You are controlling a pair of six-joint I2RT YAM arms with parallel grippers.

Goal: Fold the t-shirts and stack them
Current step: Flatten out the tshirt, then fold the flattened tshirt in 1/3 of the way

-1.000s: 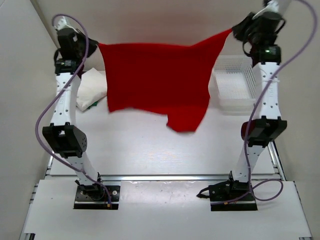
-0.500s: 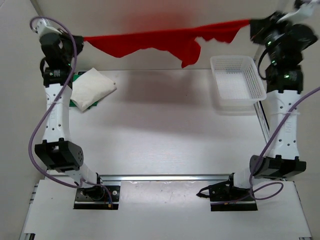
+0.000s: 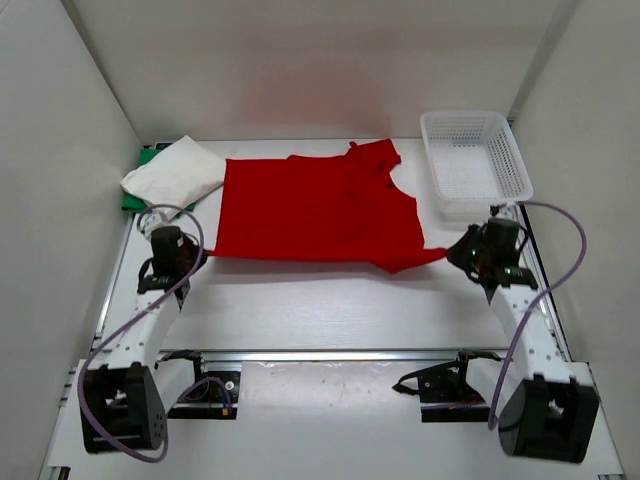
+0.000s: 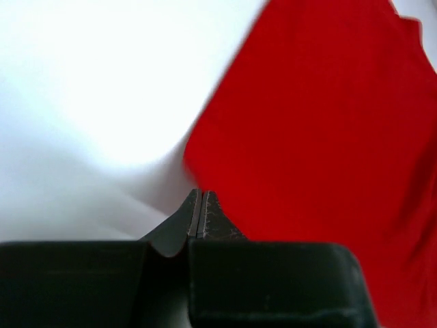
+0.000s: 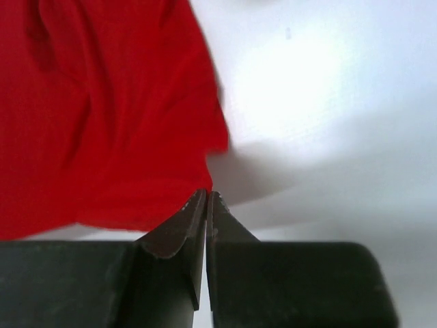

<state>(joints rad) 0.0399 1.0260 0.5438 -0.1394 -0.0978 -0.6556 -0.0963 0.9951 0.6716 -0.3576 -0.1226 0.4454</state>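
Note:
The red t-shirt (image 3: 315, 210) lies spread flat across the middle of the table, its neck end toward the right. My left gripper (image 3: 198, 256) is shut on its near left corner, low over the table. Pinching the near right corner, which is drawn out to a point, my right gripper (image 3: 452, 253) is shut too. In the left wrist view the closed jaws (image 4: 200, 194) meet the red cloth (image 4: 321, 137). The right wrist view shows the closed tips (image 5: 207, 195) at the edge of the red cloth (image 5: 102, 123). A folded white t-shirt (image 3: 175, 172) rests on a green t-shirt (image 3: 131, 203) at the back left.
A white mesh basket (image 3: 478, 133) stands at the back right, just beyond the right arm. Grey walls close in the table on the left, back and right. A metal rail (image 3: 320, 353) runs along the near edge in front of the arm bases.
Both arms came down from high at the back and drew toward the near side. The red t-shirt, hanging stretched between them before, now lies flat on the table.

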